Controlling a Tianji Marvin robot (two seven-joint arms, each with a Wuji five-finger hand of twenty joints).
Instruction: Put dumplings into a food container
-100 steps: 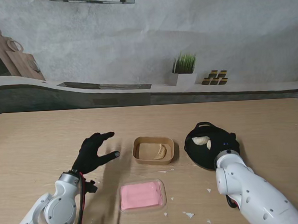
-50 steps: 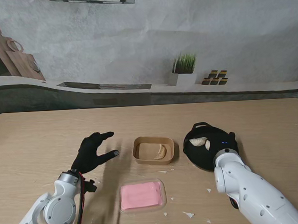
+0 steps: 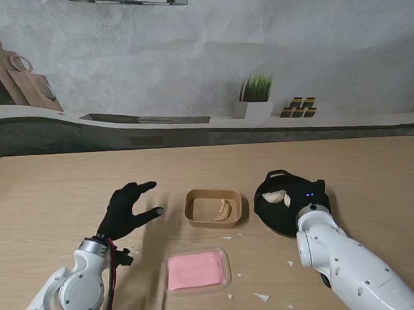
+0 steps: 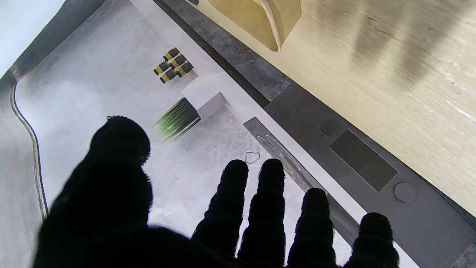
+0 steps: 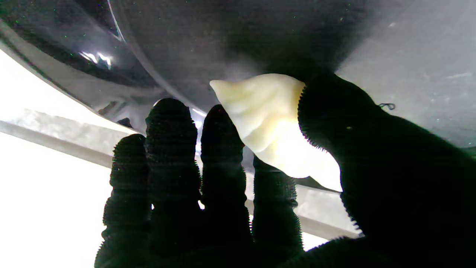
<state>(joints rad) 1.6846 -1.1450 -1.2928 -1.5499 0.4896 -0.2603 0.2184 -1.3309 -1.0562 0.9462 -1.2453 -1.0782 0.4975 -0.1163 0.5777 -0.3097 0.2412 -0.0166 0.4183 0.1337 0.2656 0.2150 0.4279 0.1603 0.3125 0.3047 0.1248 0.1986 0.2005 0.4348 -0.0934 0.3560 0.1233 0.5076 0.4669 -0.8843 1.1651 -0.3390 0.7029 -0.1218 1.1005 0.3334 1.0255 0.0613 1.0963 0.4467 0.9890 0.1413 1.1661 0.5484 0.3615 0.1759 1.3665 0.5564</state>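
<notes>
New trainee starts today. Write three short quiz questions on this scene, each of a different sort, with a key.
1. True or false: the brown container already holds a dumpling.
2. Which hand is at the black pan? A) left hand B) right hand C) neither
3. Fill in: nearest to me on the table lies a clear tray with a ____ block in it.

Key
1. True; one dumpling lies inside it.
2. B; the right hand has its thumb and fingers around a pan dumpling, while the left hand is spread open, apart from the container.
3. pink
</notes>
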